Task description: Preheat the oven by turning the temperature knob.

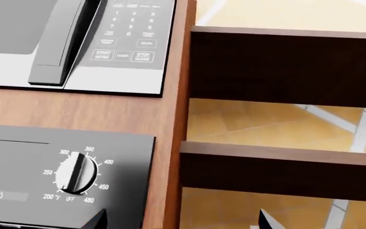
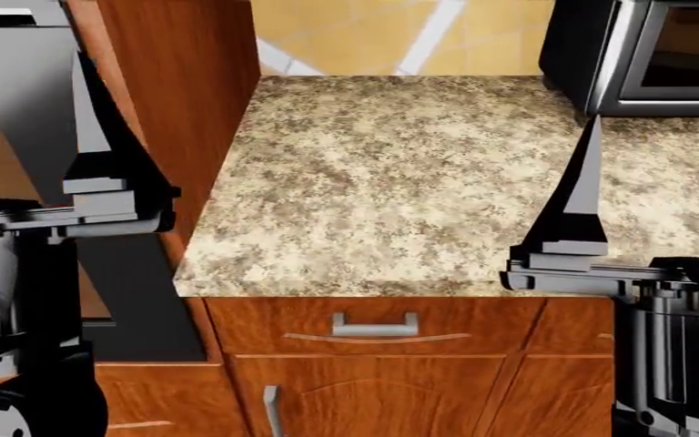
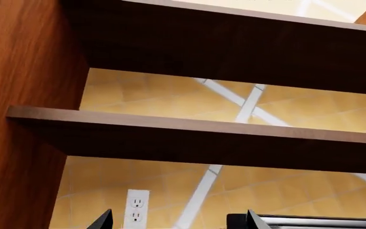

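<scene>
The black oven control panel (image 1: 55, 176) with its white-and-black temperature knob (image 1: 76, 172), ringed by marks from 200 to 480, sits below a grey microwave keypad (image 1: 129, 33). The left gripper (image 1: 181, 220) and right gripper (image 3: 177, 220) both hang released, holding nothing, near dark wooden shelves (image 3: 196, 138).

The oven (image 1: 55, 176) is seen in the left wrist view as a black control panel set into wood cabinetry, just ahead of the left gripper (image 1: 183, 219), whose fingertips are spread apart. A white-rimmed temperature knob (image 1: 76, 172) with a black bar grip is mounted on the panel, close in front of one fingertip and untouched. It is ringed by white markings from OFF and 200°F up to 480. The bar is pointed between 300 and 350.
</scene>
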